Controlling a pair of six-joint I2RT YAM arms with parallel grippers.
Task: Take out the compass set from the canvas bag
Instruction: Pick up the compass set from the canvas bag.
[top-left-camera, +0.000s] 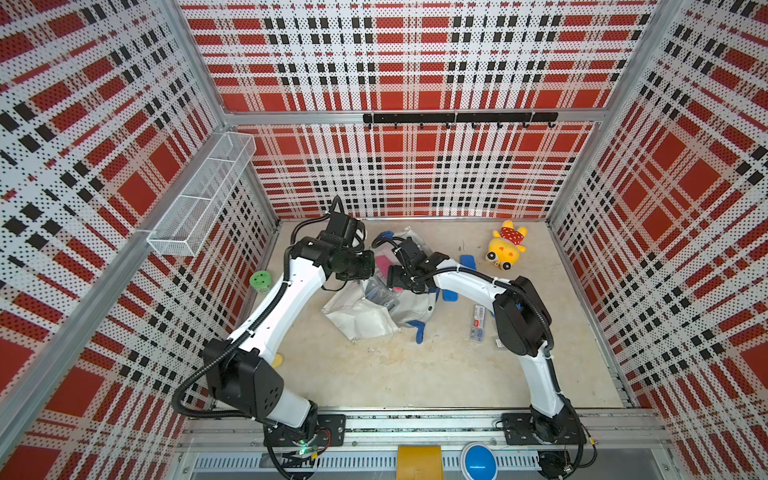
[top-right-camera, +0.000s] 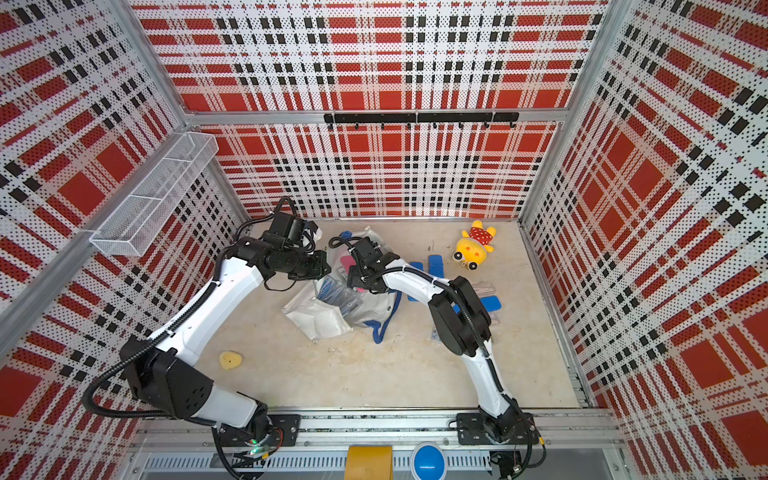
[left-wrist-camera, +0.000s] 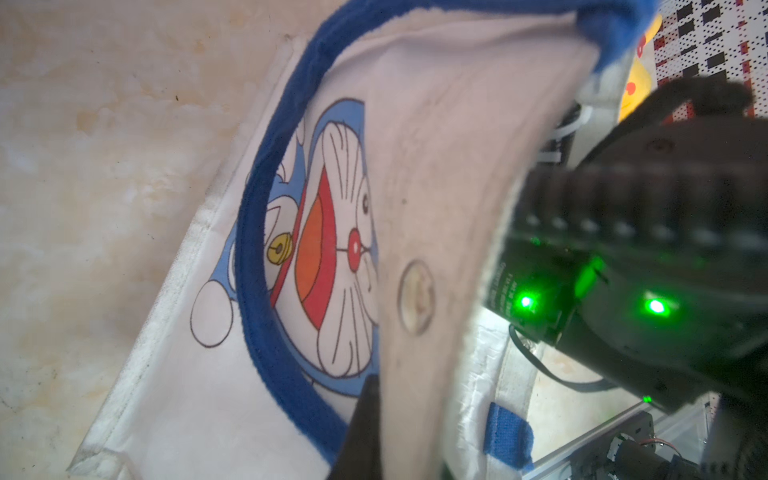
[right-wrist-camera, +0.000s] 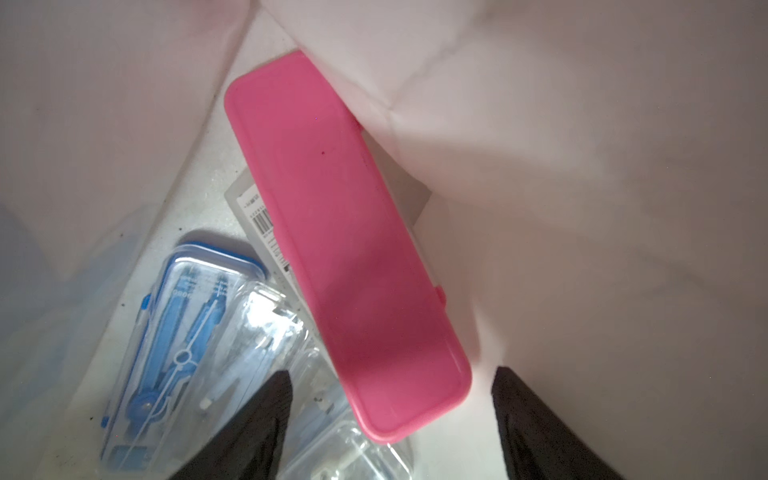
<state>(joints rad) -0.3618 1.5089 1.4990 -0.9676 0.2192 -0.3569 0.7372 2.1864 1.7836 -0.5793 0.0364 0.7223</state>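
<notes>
**Bag rim clamped, compass set inside**

The left gripper (left-wrist-camera: 380, 419) is pressed together on the rim of the bag (top-left-camera: 361, 318), which lies mid-counter (top-left-camera: 415, 374). The right gripper (right-wrist-camera: 392, 374) is in the bag mouth, jaws spread, with the end of a pink case (right-wrist-camera: 340, 249) between them. The compass set (right-wrist-camera: 183, 345), in a clear case, lies inside the bag. In both top views it sits at 6 o'clock of the pink case.

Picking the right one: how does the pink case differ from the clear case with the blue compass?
The pink case is opaque; the clear case shows its compass. The pink case lies on top; the clear case is partly covered by another clear pack. Both lie inside the canvas bag.
</notes>
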